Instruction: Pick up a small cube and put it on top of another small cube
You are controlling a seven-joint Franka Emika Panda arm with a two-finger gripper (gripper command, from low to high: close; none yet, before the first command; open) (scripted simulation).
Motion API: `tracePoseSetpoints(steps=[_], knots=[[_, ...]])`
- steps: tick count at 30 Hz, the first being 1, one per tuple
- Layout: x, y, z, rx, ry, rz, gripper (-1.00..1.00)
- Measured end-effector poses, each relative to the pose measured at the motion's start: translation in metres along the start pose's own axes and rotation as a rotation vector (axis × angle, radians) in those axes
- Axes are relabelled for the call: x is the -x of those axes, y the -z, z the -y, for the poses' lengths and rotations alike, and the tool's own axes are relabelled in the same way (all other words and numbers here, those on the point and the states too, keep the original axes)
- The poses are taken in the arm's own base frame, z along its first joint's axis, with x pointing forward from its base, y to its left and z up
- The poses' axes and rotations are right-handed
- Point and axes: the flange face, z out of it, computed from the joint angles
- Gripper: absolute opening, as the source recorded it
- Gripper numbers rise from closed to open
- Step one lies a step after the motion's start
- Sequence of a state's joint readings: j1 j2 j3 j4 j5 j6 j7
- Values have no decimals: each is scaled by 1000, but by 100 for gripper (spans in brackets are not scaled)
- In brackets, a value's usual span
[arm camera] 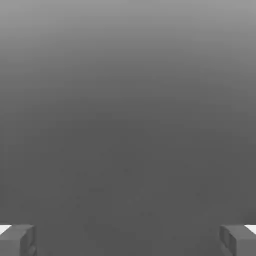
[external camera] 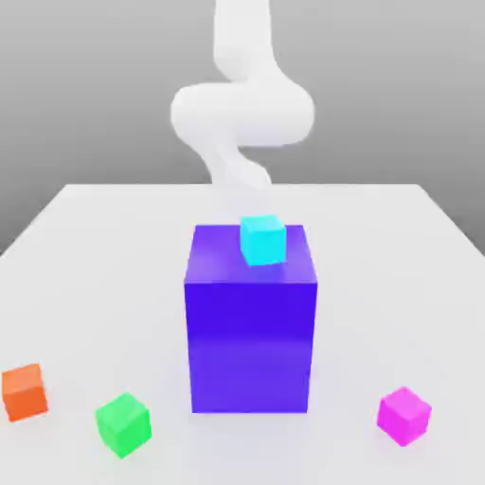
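I am viewing a white worktop [external camera: 95,246] carrying a tall, glossy blue-violet block [external camera: 251,327] at its centre. A small cyan cube [external camera: 262,239] is sitting on the block's top face, near the middle from front to back and slightly to the exterior view's right of the face's middle; it is standing clear of the near, left and right edges of that face.

Three further small cubes are lying on the worktop near its front edge. A small orange cube [external camera: 25,391] is resting at the exterior view's far left, close to the worktop's left border. A small green cube [external camera: 123,424] is sitting just to its right, apart from it and apart from the block's lower left corner. A small magenta cube [external camera: 404,415] is sitting to the exterior view's right of the block, well apart from it. Open worktop is surrounding each of the three cubes on all sides.

The white robot arm [external camera: 242,109] is rising behind the block, above the far side of the worktop.

In the hand view, the pincer [arm camera: 128,240] is standing fully open: its two grey fingertips [arm camera: 17,240] are sitting at opposite borders of the picture with nothing between them. It is holding nothing.
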State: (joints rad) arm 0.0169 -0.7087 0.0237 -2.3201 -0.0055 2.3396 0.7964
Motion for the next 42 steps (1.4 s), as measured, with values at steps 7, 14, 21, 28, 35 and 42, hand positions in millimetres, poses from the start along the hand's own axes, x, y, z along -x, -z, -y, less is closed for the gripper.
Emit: tracePoseSetpoints(steps=[7,14,21,28,35,42], knots=[[63,-140,20,116,134,167,0],[157,-255,12,215,274,338,0],[278,-338,-21,296,428,523,0],[366,-398,-74,350,505,645,0],[384,-422,-90,352,508,647,-100],[364,-392,-71,352,508,647,-100]])
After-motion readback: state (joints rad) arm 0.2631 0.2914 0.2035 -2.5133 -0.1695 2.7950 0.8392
